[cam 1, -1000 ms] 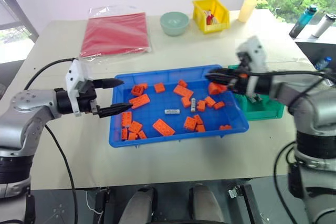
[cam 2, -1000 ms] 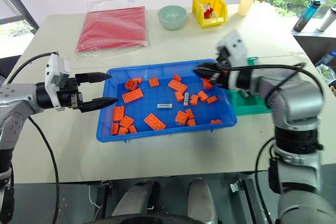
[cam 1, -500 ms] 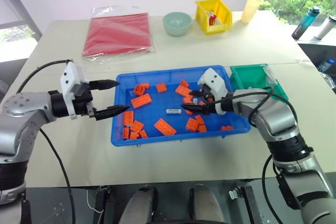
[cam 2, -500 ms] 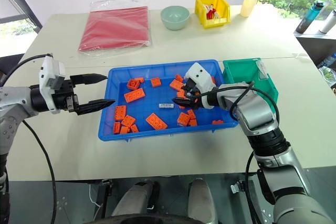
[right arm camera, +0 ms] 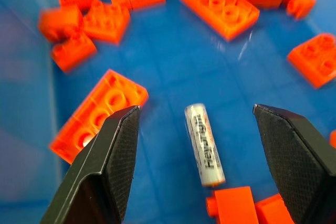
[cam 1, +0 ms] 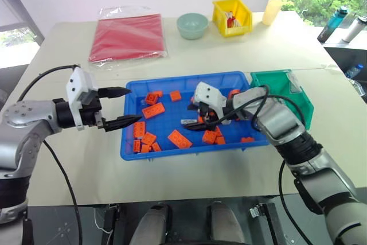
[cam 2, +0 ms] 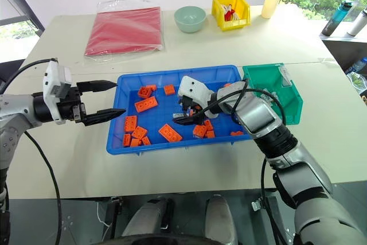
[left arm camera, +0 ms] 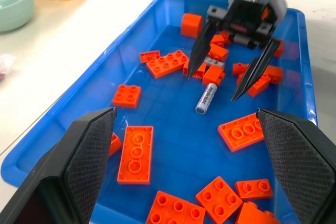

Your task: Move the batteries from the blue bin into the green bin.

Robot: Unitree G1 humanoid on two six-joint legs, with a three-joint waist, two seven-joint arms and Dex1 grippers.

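The blue bin [cam 1: 172, 121] sits mid-table, strewn with orange bricks [cam 1: 153, 110]. One silver battery [right arm camera: 203, 150] lies on its floor near the middle, also visible as the battery [left arm camera: 206, 98]. My right gripper [cam 1: 192, 117] reaches in from the right and hovers open just above this battery; its black fingers [left arm camera: 195, 51] straddle it without touching. The green bin [cam 1: 281, 84] stands against the blue bin's right end, partly behind my right arm. My left gripper [cam 1: 123, 107] hangs open and empty over the blue bin's left rim.
At the back of the table lie a red bag [cam 1: 127, 35], a pale green bowl [cam 1: 191, 25], a yellow bin [cam 1: 231, 17] and a cream cup [cam 1: 270, 11]. Bottles [cam 1: 331, 24] stand beyond the right edge.
My right gripper swung left from the green bin's side, sank into the blue bin and opened over the battery. The left gripper stayed put.
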